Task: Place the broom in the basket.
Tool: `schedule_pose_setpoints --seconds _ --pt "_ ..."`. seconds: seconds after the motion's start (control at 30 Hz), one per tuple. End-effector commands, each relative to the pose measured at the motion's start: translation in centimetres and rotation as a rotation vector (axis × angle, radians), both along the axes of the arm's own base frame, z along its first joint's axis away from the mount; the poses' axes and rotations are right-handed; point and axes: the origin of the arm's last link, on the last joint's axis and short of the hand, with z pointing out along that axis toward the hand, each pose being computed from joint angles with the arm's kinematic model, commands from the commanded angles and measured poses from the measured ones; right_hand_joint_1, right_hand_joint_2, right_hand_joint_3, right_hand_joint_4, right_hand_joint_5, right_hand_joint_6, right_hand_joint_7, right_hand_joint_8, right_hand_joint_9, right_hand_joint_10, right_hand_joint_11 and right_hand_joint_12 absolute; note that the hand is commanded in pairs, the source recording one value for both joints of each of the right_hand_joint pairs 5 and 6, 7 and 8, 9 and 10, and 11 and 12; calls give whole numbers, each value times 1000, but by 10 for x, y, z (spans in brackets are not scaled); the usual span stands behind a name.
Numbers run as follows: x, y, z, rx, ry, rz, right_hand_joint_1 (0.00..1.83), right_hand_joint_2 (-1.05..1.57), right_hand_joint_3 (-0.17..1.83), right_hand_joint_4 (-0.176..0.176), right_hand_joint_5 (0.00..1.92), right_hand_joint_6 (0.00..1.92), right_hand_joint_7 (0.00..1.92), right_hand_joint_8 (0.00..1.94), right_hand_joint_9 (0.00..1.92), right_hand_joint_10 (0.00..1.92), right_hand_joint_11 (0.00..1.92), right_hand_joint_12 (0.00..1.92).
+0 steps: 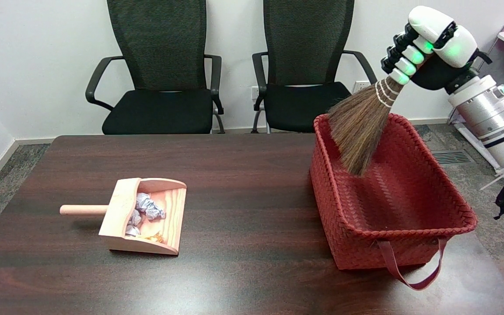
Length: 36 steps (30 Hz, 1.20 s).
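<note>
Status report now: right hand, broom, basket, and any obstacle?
Right hand grips broom at handle end. Bristles tilted, dipping into red basket, broom not released. Nothing blocking basket; dustpan stands apart on the table.

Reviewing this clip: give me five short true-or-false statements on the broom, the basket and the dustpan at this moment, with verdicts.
1. The right hand grips the broom by its handle end. True.
2. The broom lies flat on the table. False: it hangs tilted, bristles dipping into the red basket.
3. The wooden dustpan holds crumpled paper. True.
4. The dustpan sits inside the basket. False: it rests on the table, apart from it.
5. The basket is tipped on its side. False: it stands upright.
</note>
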Motion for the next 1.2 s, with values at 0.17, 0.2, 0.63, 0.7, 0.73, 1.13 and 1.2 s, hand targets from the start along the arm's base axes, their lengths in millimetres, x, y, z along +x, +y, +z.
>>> schedule_pose_setpoints --seconds 0.17,0.2,0.63,0.7,0.73,1.13,1.2 --pt "-26 11 14 3 -10 -59 1025 1571 501 13 1920 1920 1920 1920 1920 1920 1920 1920" --pt "-30 12 13 5 -13 -67 1024 1571 509 13 1920 1920 1920 1920 1920 1920 1920 1920" --pt "-74 17 -2 4 -71 -89 1021 1571 521 16 1920 1920 1920 1920 1920 1920 1920 1920" --pt "-80 17 -4 0 -69 -95 1021 1571 523 16 1920 1920 1920 1920 1920 1920 1920 1920" --pt "-83 17 -5 0 -67 -99 1021 1571 525 16 1920 1920 1920 1920 1920 1920 1920 1920" --pt "-97 6 -17 -58 93 -173 1032 1571 609 16 1920 1920 1920 1920 1920 1920 1920 1920" --pt "-99 5 -19 -71 125 -190 1033 1571 625 17 1920 1920 1920 1920 1920 1920 1920 1920"
